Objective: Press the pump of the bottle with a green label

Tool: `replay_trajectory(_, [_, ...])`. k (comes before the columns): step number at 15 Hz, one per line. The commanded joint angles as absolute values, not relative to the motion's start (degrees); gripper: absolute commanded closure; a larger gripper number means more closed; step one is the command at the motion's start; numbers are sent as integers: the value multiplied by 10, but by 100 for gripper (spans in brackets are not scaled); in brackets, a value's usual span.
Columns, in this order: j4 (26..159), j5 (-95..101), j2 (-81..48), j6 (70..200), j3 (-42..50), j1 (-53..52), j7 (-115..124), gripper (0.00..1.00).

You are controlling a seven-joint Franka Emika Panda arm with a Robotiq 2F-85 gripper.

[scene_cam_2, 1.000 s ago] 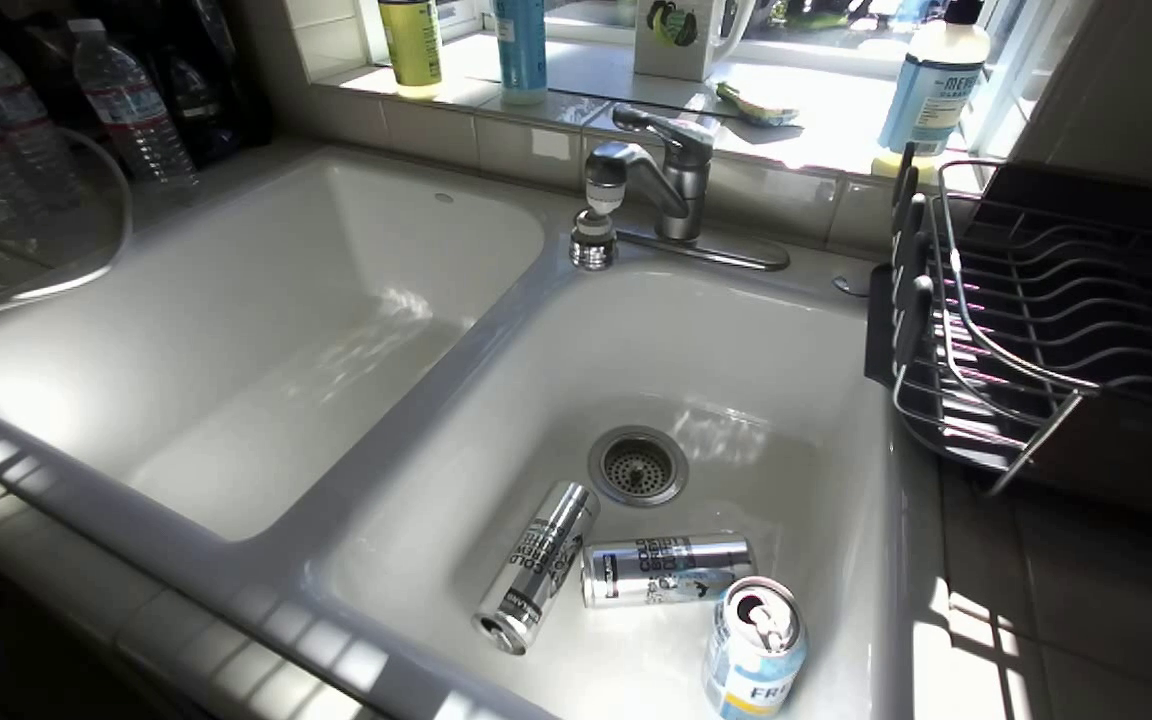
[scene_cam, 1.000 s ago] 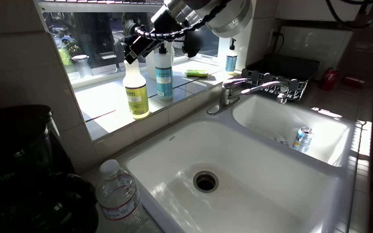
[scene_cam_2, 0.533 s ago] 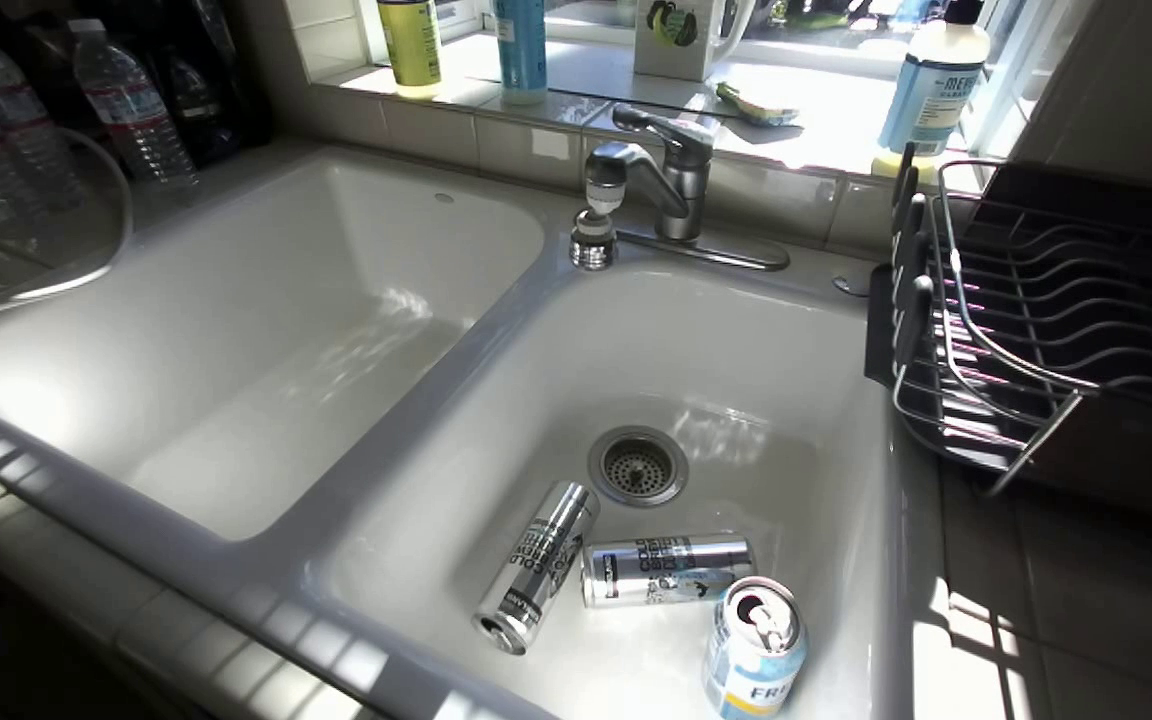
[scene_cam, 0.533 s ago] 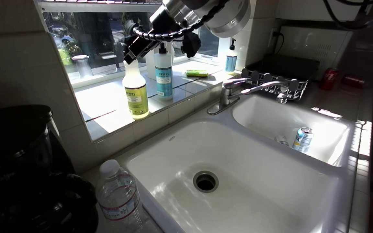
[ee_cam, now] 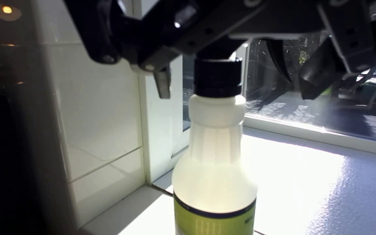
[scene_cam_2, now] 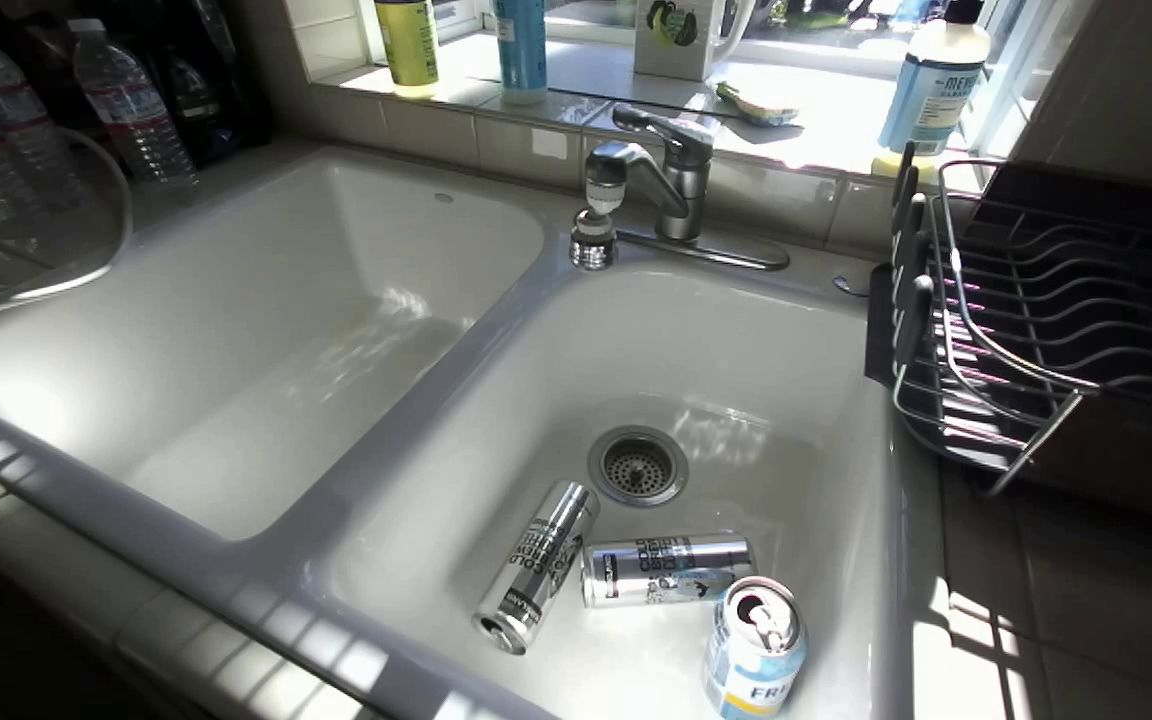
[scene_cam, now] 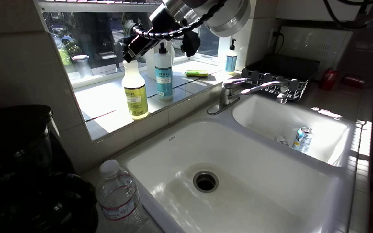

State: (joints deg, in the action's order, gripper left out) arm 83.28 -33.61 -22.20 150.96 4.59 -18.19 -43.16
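The bottle with a green label [scene_cam: 136, 102] stands upright on the white window sill near its front edge. It also shows in an exterior view [scene_cam_2: 409, 45] with its top cut off by the frame. In the wrist view the bottle [ee_cam: 215, 182] has a black collar [ee_cam: 217, 78], and a curved black piece like a spray trigger [ee_cam: 277, 60] sticks out to the right. My gripper [ee_cam: 236, 89] is open, with one finger on each side of the collar and both apart from it. In an exterior view the gripper [scene_cam: 128, 55] covers the bottle's top. The top of the spray head is hidden.
A blue-label pump bottle [scene_cam: 164, 81] stands close beside the green one. A mug [scene_cam_2: 671, 40], a green packet [scene_cam: 197, 73] and another blue bottle [scene_cam_2: 936, 95] are along the sill. The faucet [scene_cam: 226, 94] and sink [scene_cam: 212, 116] lie in front. A coffee maker [scene_cam: 18, 155] stands nearby.
The green-label bottle has shifted slightly to the left in both exterior views. The gripper has moved slightly left with it.
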Motion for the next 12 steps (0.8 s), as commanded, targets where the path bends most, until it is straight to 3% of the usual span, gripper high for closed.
replay_trajectory(1, [820, -337, -230, 1501, 44, -178, -440, 12])
replay_trajectory(2, [820, -337, -231, 1501, 44, -178, -440, 20])
replay_trajectory(12, [816, -335, -233, 1502, 45, -177, -442, 21])
